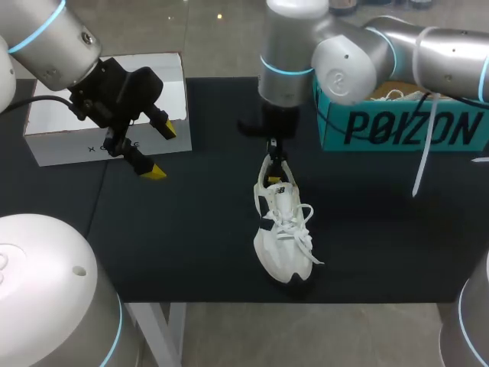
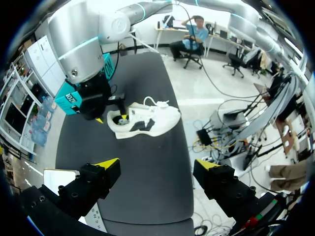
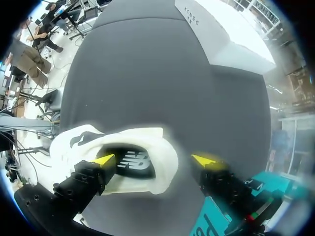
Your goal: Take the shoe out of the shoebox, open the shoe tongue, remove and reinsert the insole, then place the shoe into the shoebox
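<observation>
The left arm [image 1: 46, 38] and right arm [image 1: 359, 53] are thick silver-grey tubes with rounded joints ringed by glowing light-blue bands. Blocky matte-black wrists dotted with small screws carry the left pincer [image 1: 160, 151] and right pincer [image 3: 154, 161], both tipped with bright yellow wedges. A black cable [image 1: 46, 99] loops at the left wrist. A white cable [image 1: 424, 145] hangs off the right arm.

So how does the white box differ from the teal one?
The white cardboard box is plain with small print; the teal cardboard shoebox carries large dark lettering. The white box is open on top, the teal shoebox open too, with white laces showing inside. Both are rectangular and sit at the far side of the black table.
</observation>
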Controlling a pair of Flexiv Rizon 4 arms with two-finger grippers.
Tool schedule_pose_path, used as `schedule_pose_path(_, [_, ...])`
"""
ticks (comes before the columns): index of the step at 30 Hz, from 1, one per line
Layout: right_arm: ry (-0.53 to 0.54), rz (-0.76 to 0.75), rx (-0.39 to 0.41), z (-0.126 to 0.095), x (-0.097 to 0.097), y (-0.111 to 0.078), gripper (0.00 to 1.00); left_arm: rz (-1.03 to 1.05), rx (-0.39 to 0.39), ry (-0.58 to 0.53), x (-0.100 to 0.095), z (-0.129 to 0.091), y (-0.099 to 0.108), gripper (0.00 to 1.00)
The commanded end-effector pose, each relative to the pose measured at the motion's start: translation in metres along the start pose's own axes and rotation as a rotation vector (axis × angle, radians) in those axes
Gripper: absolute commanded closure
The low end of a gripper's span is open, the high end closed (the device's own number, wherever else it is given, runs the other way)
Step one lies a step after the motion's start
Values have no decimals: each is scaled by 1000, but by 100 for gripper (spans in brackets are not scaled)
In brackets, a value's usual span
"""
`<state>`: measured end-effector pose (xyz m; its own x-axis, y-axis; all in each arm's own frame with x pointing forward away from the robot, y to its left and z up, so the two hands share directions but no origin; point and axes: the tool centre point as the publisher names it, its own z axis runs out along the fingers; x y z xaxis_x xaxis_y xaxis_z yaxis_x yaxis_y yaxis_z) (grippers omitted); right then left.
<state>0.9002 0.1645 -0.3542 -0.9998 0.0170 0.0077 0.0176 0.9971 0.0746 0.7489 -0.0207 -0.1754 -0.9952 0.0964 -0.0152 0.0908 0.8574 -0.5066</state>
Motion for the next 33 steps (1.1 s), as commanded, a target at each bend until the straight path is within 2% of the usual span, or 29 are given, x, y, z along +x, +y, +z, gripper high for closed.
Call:
schedule_pose_path(1, [-2, 3, 1, 3, -3, 0, 0, 0, -2, 2, -1, 0, 0, 0])
schedule_pose_path(10, [-25, 21, 8, 5, -10, -2, 0, 0, -2, 2, -1, 0, 0, 0])
schedule_pose_path(12, [-29, 24, 8, 5, -11, -3, 52, 0, -2, 2, -1, 0, 0, 0])
schedule_pose_path(14, [-41, 28, 3, 5, -13, -4, 61, 0, -2, 2, -1, 0, 0, 0])
schedule_pose_path(15, [-44, 28, 1, 4, -14, -4, 71, 0, -2, 2, -1, 0, 0, 0])
schedule_pose_path(16, [-50, 29, -1, 4, -14, -5, 74, 0, -2, 2, -1, 0, 0, 0])
schedule_pose_path(19, [-57, 30, -4, 3, -16, -6, 74, 0, -2, 2, -1, 0, 0, 0])
schedule_pose_path(22, [-63, 30, -5, 3, -17, -6, 80, 0, -2, 2, -1, 0, 0, 0])
schedule_pose_path(27, [-79, 30, -16, 2, -17, -8, 79, 0, -2, 2, -1, 0, 0, 0])
schedule_pose_path(29, [-82, 29, -17, 2, -17, -8, 83, 0, -2, 2, -1, 0, 0, 0])
schedule_pose_path(32, [-87, 27, -15, 0, -16, -7, 100, 0, -2, 2, -1, 0, 0, 0])
schedule_pose_path(33, [-91, 25, -15, -2, -15, -6, 100, 0, -2, 2, -1, 0, 0, 0])
